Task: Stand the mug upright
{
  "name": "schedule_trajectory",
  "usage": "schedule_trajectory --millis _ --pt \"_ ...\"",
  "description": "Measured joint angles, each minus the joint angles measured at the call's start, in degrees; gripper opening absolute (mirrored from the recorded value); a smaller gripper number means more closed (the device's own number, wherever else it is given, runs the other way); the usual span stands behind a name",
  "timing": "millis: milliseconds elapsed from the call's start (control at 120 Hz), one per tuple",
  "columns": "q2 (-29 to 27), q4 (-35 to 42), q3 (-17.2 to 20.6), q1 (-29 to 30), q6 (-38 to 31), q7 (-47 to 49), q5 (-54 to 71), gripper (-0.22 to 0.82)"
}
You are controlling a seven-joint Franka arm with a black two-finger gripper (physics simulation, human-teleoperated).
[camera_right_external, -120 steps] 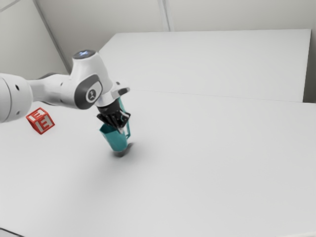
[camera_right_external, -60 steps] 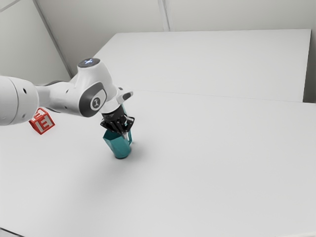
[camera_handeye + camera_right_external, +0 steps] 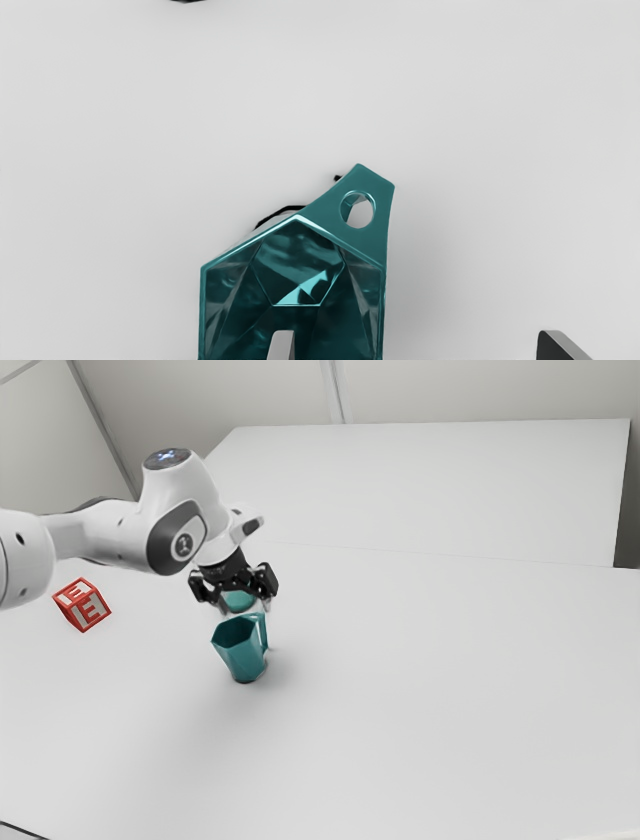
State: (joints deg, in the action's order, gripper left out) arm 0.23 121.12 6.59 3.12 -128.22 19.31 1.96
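At the exterior view's left, the smooth white arm (image 3: 110, 540) with dark grey bands reaches in above the pale grey, matte table (image 3: 430, 690). Just under its forearm, a red cube (image 3: 82, 605) with light letters on its faces, an E among them, rests on the table, one corner toward the camera; half a second ago the arm partly covered it. Farther right, the teal mug (image 3: 240, 650) stands upright on its narrow base, its long axis vertical and its mouth up. Its glossy, faceted body flares to a six-sided rim, and the wrist view looks down inside to the angular floor. Its handle (image 3: 372, 182), a flat slab pierced by a round hole, points toward the exterior view's right and the table's far side. A second ago the mug leaned, with its base just off the table; now it has settled. Directly above it hangs the black gripper (image 3: 245, 608), with its fingers spread wide apart; it has risen from the mug, where they were closer together beside the handle. In the wrist view one fingertip (image 3: 282, 345) overlaps the mug's mouth and the other is over the table, well outside the mug. Between the fingers a teal patch (image 3: 238, 601) shows, too hidden to identify.
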Motion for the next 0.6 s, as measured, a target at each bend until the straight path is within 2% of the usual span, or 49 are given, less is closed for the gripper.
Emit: schedule_trajectory --millis 233,600 --pt "-0.43 -8.67 -0.08 -1.55 7.76 -2.61 2.80 0.58" --pt "-2.05 -18.92 -0.16 -3.19 20.69 -6.89 5.39 0.60"
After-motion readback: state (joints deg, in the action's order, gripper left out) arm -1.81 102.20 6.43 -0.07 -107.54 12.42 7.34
